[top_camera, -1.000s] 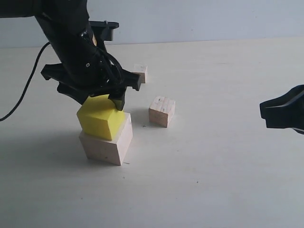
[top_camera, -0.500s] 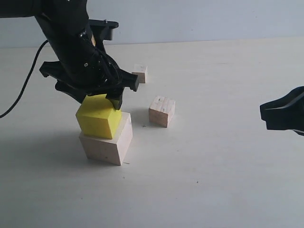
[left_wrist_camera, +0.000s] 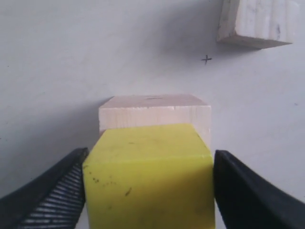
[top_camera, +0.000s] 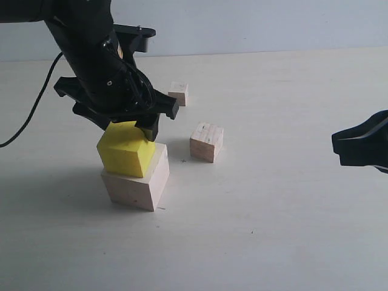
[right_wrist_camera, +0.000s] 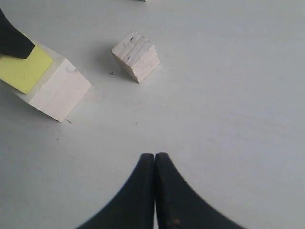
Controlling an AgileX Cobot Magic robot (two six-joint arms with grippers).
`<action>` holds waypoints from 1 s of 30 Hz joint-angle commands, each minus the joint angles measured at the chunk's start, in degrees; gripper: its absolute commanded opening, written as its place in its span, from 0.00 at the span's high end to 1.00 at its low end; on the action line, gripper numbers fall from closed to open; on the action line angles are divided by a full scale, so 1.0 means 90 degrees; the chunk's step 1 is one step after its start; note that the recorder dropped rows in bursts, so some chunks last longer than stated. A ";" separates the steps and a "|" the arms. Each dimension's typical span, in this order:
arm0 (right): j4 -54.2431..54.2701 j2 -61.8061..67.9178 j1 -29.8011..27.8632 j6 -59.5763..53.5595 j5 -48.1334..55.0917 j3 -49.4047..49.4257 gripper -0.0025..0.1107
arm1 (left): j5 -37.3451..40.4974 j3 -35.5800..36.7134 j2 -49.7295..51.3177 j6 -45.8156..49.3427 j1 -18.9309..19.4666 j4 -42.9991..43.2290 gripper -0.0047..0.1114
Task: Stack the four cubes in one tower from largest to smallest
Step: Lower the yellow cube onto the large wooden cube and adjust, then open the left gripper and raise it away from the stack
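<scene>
The yellow cube rests level on the largest pale wood cube, offset toward its back left corner. My left gripper reaches down over it and is open around the yellow cube, one finger to each side, with the large cube showing below. A mid-size wood cube lies on the table to the right of the stack. The smallest wood cube lies farther back. My right gripper hovers at the right edge, shut and empty.
A pale table carries everything. A black cable trails off the left arm at the left edge. A small cross mark is drawn on the table between the stack and the mid-size cube.
The yellow cube was tilted on the large cube a second ago and now sits flat. The left gripper has barely moved. The right gripper has not moved.
</scene>
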 commanded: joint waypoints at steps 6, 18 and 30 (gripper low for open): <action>-0.0033 0.0000 0.0023 -0.0043 -0.0038 -0.0057 0.98 | -0.0036 -0.0010 -0.0052 0.0267 -0.0012 -0.0196 0.37; -0.0033 0.0000 0.0023 -0.0043 -0.0038 -0.0057 0.98 | -0.0014 -0.0023 -0.0560 0.0236 -0.0012 -0.0207 0.31; 0.0011 0.0000 0.0023 -0.0043 0.0017 -0.0057 0.98 | 0.1316 -0.0004 -0.1002 0.0068 -0.0012 0.0868 0.51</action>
